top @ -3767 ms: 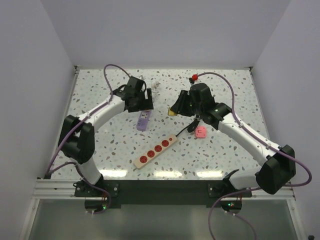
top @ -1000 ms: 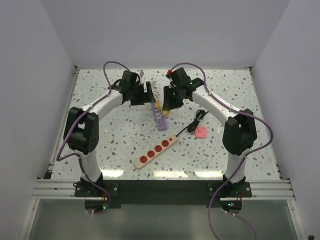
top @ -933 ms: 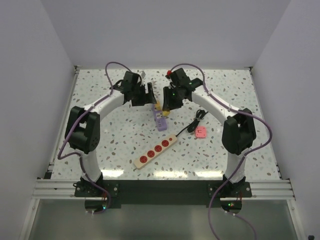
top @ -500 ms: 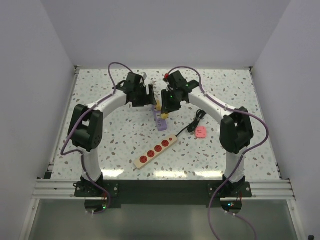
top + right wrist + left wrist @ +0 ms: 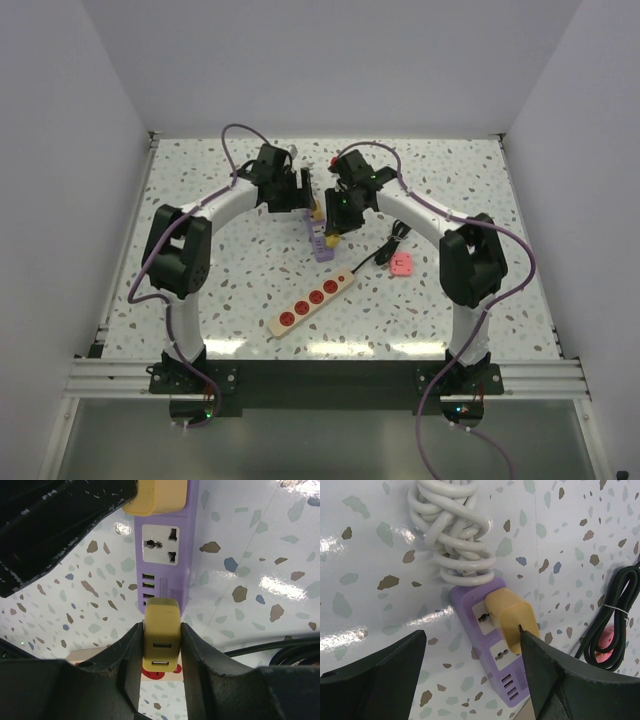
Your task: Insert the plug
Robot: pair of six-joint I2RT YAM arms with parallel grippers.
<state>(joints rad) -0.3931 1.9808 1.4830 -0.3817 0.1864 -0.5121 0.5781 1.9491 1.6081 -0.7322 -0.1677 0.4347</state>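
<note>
Yellow plug [image 5: 161,637], pinched at its sides by my right tool [image 5: 160,627]. Two USB ports face the wrist camera. The pins are out of sight, presumably on the far face.

- The plug hangs above the purple power strip [image 5: 165,575], over the end with the USB row [image 5: 152,592].
- In the right wrist view the strip's long axis runs 12 to 6. The free socket [image 5: 160,543] lies at 12 o'clock from the plug, just past the USB row.
- Further on toward 12, another yellow plug [image 5: 512,617] sits over the socket nearest the coiled white cord [image 5: 452,535]. I cannot tell if it is fully home.
- My left tool [image 5: 472,635] is spread wide and holds nothing. Its fingers are both left of the strip at the cord end, and one fingertip [image 5: 521,630] is touching or just beside that other yellow plug; I can't say which.
- The right arm is nearer the free socket and carries the part. My judgement is a short shift toward 12 along the strip, then a press down into the free socket. The left tool looks placed to steady the strip.
- I can read no brand, label or writing on the plug or the strip.
</note>
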